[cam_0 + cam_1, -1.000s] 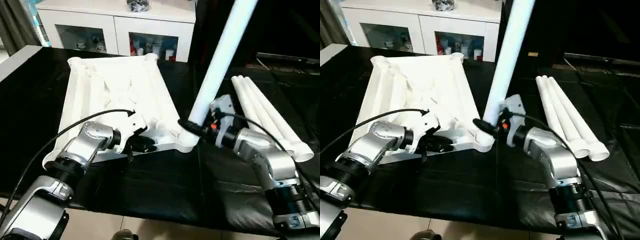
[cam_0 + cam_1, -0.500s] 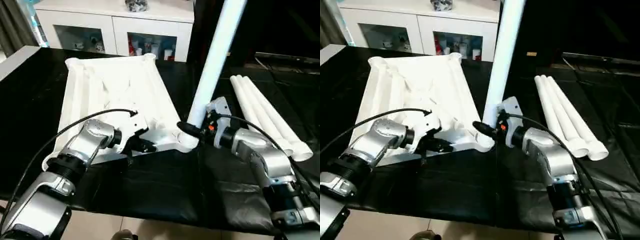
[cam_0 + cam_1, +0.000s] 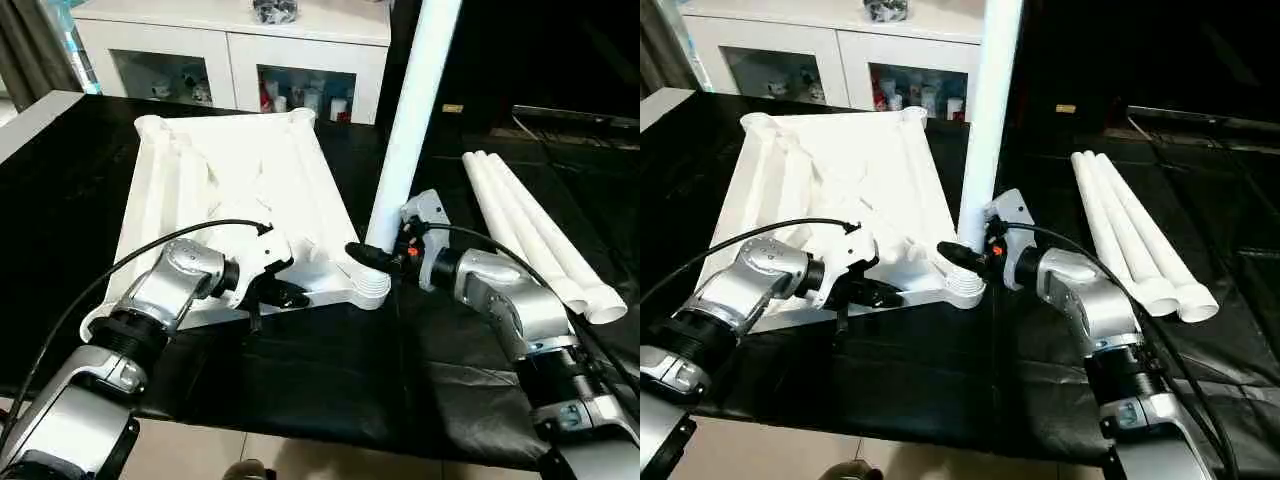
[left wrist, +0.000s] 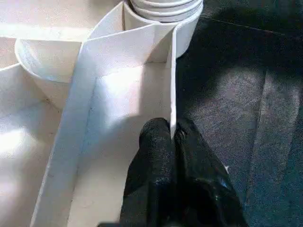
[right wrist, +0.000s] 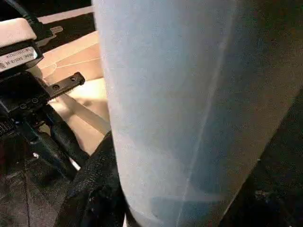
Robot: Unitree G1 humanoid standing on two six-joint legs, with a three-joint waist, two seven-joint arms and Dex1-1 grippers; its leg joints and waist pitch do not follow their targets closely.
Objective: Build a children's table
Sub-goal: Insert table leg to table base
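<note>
The children's table top [image 3: 230,190] lies upside down, ribbed underside up, on the black cloth. One white leg [image 3: 415,110] stands almost upright in the near right corner socket [image 3: 370,285]. My right gripper [image 3: 374,254] is shut on that leg just above the socket, and the leg [image 5: 189,104] is close up in the right wrist view. My left gripper [image 3: 288,295] is shut on the top's near rim wall. In the left wrist view, its fingertips [image 4: 161,137] pinch that thin wall, with the socket [image 4: 163,9] just beyond.
Three spare white legs [image 3: 530,225] lie side by side on the cloth to my right. A white glass-door cabinet [image 3: 230,50] stands behind the table. The cloth's front edge runs close below both forearms.
The held leg has swung from leaning right to nearly upright in the corner socket. My left gripper has closed onto the near rim wall.
</note>
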